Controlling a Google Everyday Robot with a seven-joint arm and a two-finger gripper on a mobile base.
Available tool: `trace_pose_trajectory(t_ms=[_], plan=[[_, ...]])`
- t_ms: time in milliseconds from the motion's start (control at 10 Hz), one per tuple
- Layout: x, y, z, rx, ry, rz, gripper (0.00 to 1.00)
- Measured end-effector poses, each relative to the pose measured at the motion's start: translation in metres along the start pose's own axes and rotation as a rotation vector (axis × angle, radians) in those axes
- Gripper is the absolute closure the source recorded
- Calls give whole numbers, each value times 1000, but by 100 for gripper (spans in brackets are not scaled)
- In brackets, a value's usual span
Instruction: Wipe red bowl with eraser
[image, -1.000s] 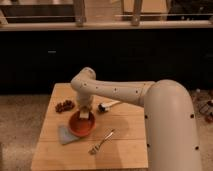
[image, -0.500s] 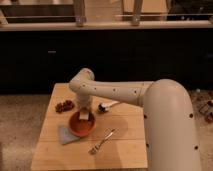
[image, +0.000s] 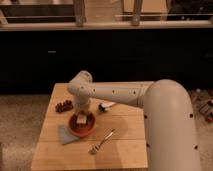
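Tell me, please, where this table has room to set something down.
Bare: the table in front of cloth and fork, and between marker and fork. Crowded: around the red bowl, where the claw hangs, beside the grapes.

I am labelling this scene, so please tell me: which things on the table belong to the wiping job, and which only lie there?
For the job: red bowl, eraser inside it, gripper low over the bowl.
Lying about: grape-like cluster, grey-blue cloth, fork, black-and-white marker.
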Motion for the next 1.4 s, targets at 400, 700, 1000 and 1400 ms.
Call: trace_pose_trajectory(t_ms=[400,700,1000,1400], plan=[[-18,-10,10,15,-78,-99,100],[-37,-17,14,7,-124,-154,100],[-48,-2,13,-18,-140,-137,100],[-48,29,7,-65,-121,-65,100]])
